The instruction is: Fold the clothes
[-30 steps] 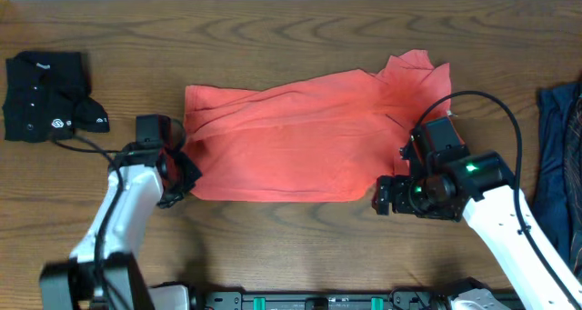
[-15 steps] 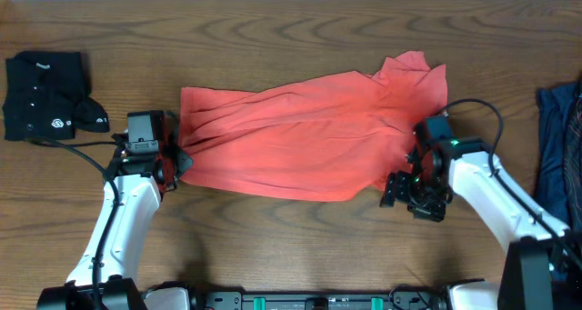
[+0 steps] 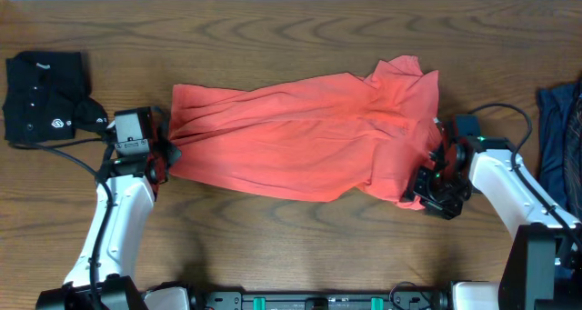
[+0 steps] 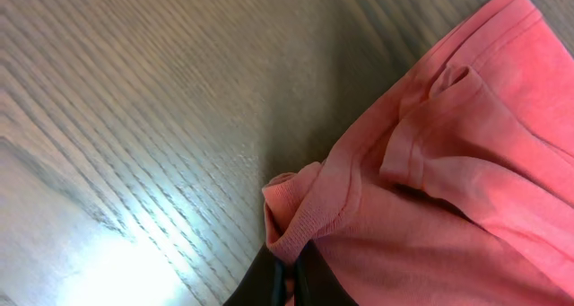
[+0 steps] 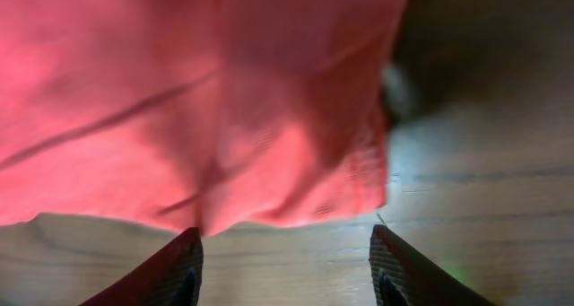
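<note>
Clearly left pincer clamps red T-shirt hem; right pincer agape astride opposite edge.

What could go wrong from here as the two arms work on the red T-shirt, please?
1. The right gripper is open with only the T-shirt hem at its fingertips; it may close on a thin edge or miss.
2. The left gripper pinches just a small bunched fold of hem, which could slip under tension.
3. The T-shirt's end near the right gripper is crumpled, so a fold may trap creases.
</note>
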`<state>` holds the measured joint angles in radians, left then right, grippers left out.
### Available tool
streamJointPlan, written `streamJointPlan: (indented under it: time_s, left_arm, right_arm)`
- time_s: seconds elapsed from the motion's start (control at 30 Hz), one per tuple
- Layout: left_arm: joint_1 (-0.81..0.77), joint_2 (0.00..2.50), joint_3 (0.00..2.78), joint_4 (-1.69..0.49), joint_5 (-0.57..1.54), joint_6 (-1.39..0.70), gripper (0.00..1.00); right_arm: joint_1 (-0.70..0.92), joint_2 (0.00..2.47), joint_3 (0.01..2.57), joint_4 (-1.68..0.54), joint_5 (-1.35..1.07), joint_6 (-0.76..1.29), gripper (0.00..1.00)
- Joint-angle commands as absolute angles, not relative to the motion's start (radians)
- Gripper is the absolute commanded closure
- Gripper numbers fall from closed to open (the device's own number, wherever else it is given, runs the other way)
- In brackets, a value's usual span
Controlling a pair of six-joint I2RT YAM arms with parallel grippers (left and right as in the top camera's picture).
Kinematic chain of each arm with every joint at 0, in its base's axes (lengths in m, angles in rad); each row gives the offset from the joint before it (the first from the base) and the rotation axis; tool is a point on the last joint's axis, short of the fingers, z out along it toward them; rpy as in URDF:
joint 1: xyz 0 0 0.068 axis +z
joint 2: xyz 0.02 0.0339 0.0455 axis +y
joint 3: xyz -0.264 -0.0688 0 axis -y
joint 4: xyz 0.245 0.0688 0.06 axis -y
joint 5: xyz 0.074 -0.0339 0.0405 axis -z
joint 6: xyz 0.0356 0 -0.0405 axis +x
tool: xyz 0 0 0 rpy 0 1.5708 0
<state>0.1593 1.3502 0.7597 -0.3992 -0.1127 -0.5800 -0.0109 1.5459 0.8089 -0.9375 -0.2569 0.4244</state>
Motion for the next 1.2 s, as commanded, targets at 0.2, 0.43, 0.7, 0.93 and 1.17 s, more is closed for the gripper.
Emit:
streamJointPlan:
  time_s: [0.2, 0.43, 0.7, 0.93, 1.17]
  left_arm:
    - [0.168, 1.346, 0.755, -0.398, -0.139, -0.588, 0.94]
    - [0.168, 1.346, 0.755, -0.403, -0.138, -0.588, 0.94]
    - [0.168, 1.346, 0.755, -0.405, -0.120, -0.589, 0.94]
    - [0.168, 1.347, 0.755, -0.405, -0.120, -0.588, 0.94]
    - [0.168, 1.346, 0.755, -0.409, -0.110, -0.589, 0.94]
  right_arm:
    - [-0.014, 1.589, 0.695, -0.778, -0.252, 0.445, 0.65]
    - [-0.014, 1.596, 0.679, -0.670, -0.252, 0.475, 0.99]
    - [-0.014, 1.586, 0.749, -0.731, -0.251, 0.437, 0.99]
    - [-0.013, 1.504, 0.836, -0.847, -0.193, 0.398, 0.99]
    - [-0.017, 1.418, 0.942, -0.939, -0.184, 0.384, 0.99]
